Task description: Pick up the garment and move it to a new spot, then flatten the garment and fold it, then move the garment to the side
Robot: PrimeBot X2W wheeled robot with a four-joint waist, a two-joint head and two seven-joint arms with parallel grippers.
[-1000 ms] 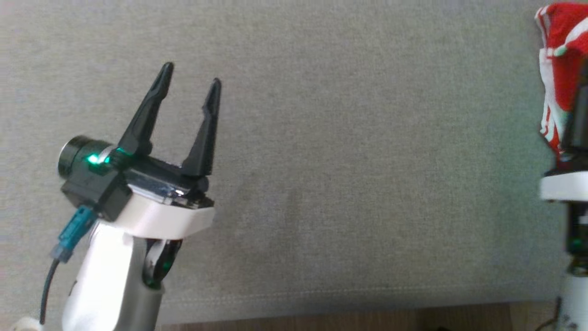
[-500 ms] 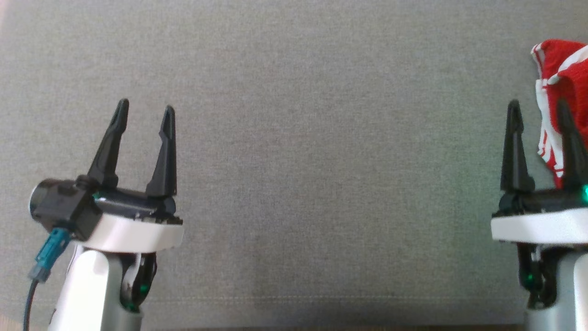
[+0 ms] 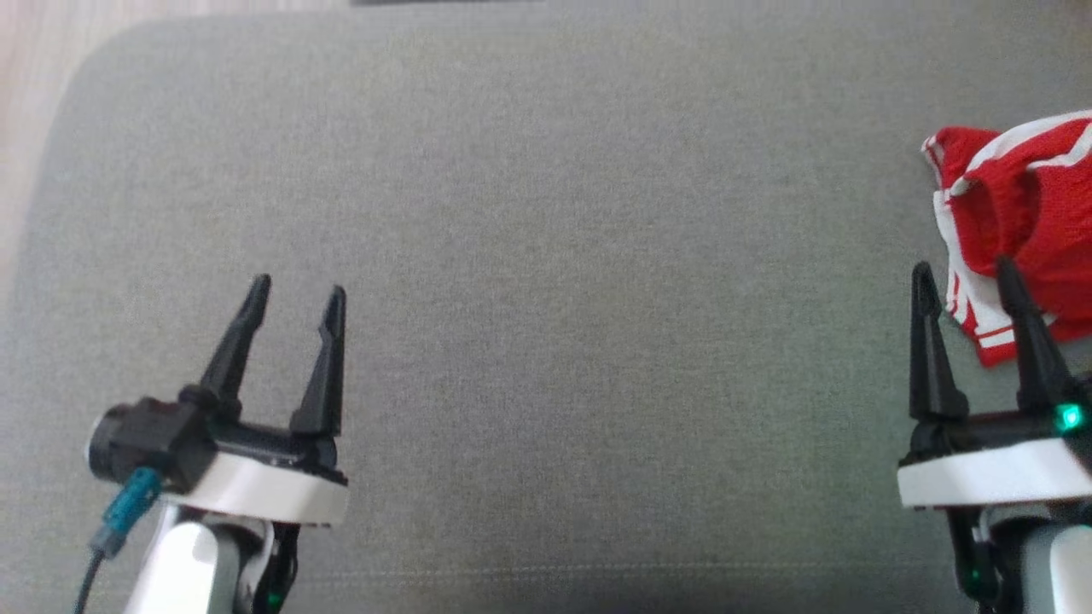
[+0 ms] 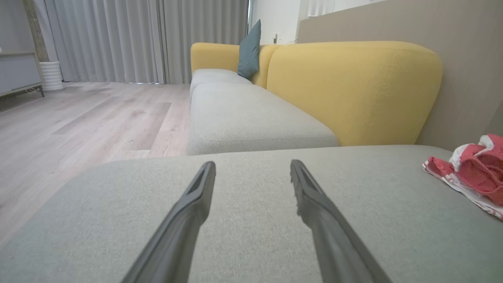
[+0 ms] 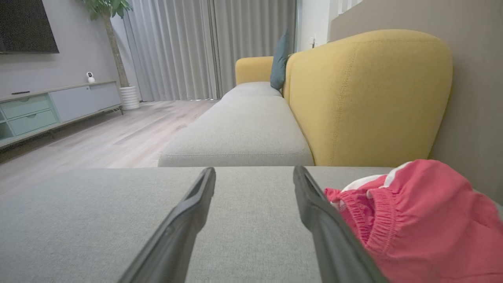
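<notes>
Garment [image 3: 1028, 200] — one, crumpled; two spread claws — left claw [image 3: 299, 284], right claw [image 3: 962, 263]

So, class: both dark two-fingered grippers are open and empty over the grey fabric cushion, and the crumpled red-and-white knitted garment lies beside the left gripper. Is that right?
Not quite. The crumpled red-and-white knitted garment lies beside the right gripper, not the left gripper, as the head view shows. The rest holds: both grippers are open and empty over the grey fabric cushion.

Spread left end effector [image 4: 252, 164] above grey cushion [image 4: 78, 220]
</notes>
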